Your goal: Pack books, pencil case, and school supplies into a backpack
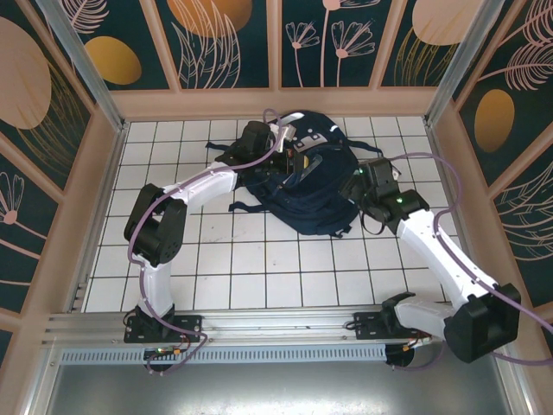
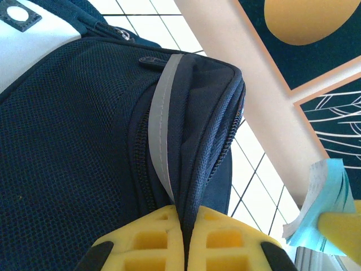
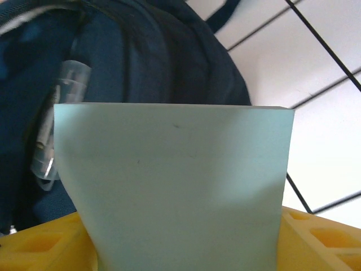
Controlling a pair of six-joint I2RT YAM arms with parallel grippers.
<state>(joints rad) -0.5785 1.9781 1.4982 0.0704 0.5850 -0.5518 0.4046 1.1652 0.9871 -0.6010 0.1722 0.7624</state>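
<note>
From above: finds the backpack [image 1: 298,194] slumped on the white tiled floor [image 1: 259,268], closer to the far wall than to the arm bases. Places the left gripper [image 1: 285,147] at its far left top and the right gripper [image 1: 352,186] at its right edge. Cannot read either jaw from here, with the wrists and purple cables [image 1: 415,160] lying over them.

At the left wrist: shows the left gripper [image 2: 183,223] clenched on the backpack [image 2: 67,141]. Presses the yellow fingers [image 2: 144,240] together on a fold of navy fabric, just beside the zipper [image 2: 228,135]. Follows a grey reflective stripe [image 2: 159,118] down into that pinch. Catches, off to the right below the pale wall beam [image 2: 254,73], the light-teal pad [image 2: 324,197] with a yellow finger against it, apart from the bag.

At the right wrist: sets the pad [image 3: 175,180] square in front, grasped between the yellow fingers [image 3: 39,245] of the right gripper [image 3: 180,248], and so hides most of what lies behind. Leaves the backpack [image 3: 158,51] visible above and to the left, with the small clear tube [image 3: 56,135] lying against its navy fabric, apparently within the opening. Shows a dark strap [image 3: 225,14] at the top and bare tiled floor [image 3: 327,141] on the right, crossed by a black line [image 3: 327,45].
</note>
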